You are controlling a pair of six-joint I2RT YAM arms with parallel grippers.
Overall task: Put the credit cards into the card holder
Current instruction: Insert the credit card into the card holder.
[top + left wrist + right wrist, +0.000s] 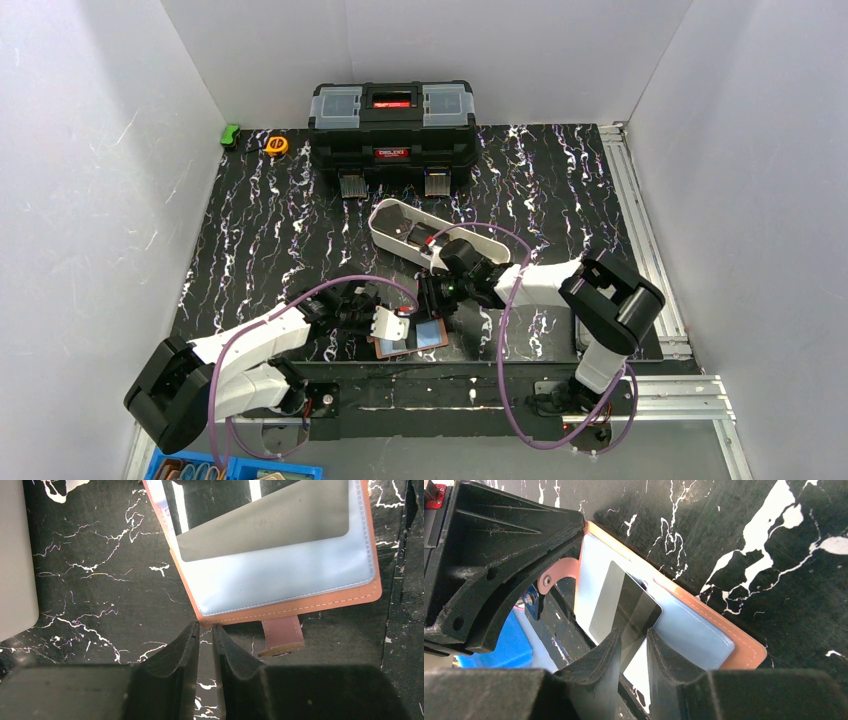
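Card [629, 605] clamped in right end effector [634, 633] tilts into card holder [744, 651]; left end effector [205, 626] nearly closed alongside.

Tan-pink card holder [280, 575], pale blue inside; black white-veined table [100, 580]

Black toolbox [391, 125], white tray [385, 238]

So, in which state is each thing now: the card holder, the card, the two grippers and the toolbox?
card holder: open, lying flat, snap tab undone.
credit card: clamped, tilted over the open holder.
right gripper: shut on the credit card.
left gripper: nearly shut, tips at the holder's edge; grip unclear.
toolbox: lid closed.
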